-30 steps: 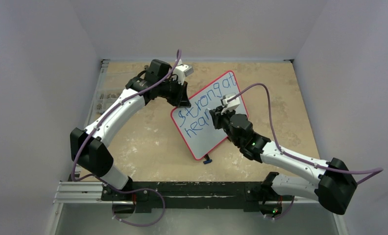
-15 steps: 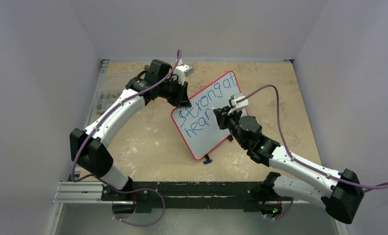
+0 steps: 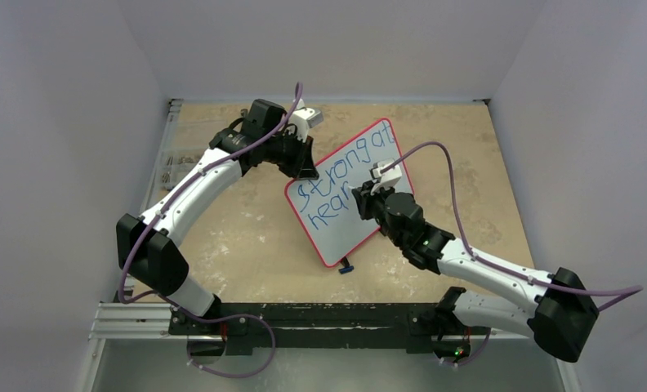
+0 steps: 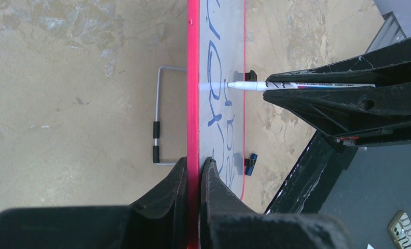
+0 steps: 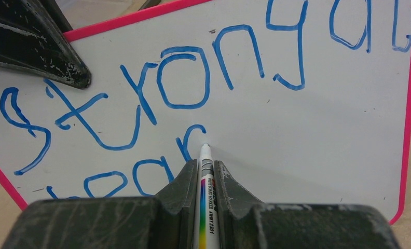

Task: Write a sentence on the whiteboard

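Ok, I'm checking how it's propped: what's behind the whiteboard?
Behind the whiteboard, the left wrist view shows a thin wire stand with two black sleeves. From above, the board hides it; where it joins the board is covered.

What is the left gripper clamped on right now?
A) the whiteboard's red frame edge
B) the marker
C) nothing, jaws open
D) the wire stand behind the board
A: in the left wrist view the left gripper pinches the red frame edge of the whiteboard, while the marker sits in the right gripper with its tip at the board.
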Controlling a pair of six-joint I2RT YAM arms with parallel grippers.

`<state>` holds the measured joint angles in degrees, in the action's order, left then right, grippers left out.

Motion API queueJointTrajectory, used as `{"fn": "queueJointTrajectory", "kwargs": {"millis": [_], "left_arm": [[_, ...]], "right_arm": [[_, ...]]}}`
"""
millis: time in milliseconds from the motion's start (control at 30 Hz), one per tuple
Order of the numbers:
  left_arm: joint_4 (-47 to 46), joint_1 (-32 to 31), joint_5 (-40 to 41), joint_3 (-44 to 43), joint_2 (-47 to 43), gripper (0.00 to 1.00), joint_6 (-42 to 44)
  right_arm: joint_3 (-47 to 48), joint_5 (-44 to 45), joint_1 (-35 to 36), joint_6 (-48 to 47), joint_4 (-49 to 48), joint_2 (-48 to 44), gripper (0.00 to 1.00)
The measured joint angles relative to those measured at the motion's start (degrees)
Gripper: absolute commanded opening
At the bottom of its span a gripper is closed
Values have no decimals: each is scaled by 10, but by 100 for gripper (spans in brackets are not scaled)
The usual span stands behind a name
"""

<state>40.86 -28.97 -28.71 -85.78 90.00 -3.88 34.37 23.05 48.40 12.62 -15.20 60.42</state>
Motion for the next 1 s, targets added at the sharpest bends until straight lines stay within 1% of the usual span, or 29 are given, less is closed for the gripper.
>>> {"fn": "queueJointTrajectory", "kwargs": {"millis": [300,700,1000], "left_arm": [[2,0,4,0,0,0,0],[1,0,3,0,0,0,0],[1,0,0,0,0,0,0]], "right_arm": [[0,8,-1,-1,-11,8,0],[1,30,-23,-7,-5,11,0],[6,26,-23,-9,20,-24,0]]}}
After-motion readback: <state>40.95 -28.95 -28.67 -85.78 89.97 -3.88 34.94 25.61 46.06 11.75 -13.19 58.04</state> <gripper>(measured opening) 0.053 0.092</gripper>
